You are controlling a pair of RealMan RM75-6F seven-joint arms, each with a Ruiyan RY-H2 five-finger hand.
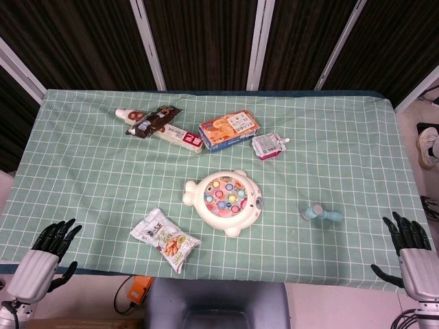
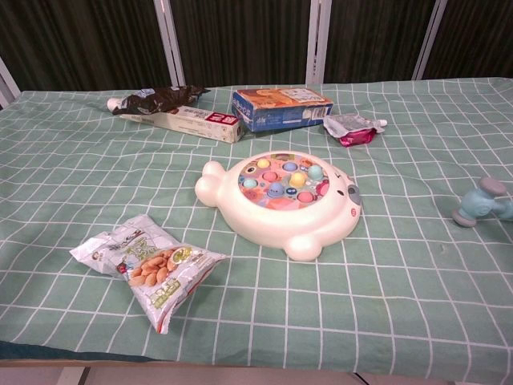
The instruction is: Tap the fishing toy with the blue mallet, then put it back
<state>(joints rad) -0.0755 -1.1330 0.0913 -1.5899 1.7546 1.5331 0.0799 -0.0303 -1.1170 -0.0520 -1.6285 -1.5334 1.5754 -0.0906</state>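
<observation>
Left of the right hand (image 1: 414, 255), whose fingers spread empty, lies the small blue plastic mallet (image 1: 322, 214). Farther left sits the white fish-shaped fishing toy (image 1: 224, 198). Left hand (image 1: 44, 255) rests wide, holding nothing.

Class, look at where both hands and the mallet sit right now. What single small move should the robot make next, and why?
Probably reach the right hand forward and inward toward the mallet. Both hands rest open at the table's near edge, holding nothing, and the mallet lies untouched on the cloth, right of the fishing toy. It is much nearer the right hand than the left hand, so that hand should fetch it.
</observation>
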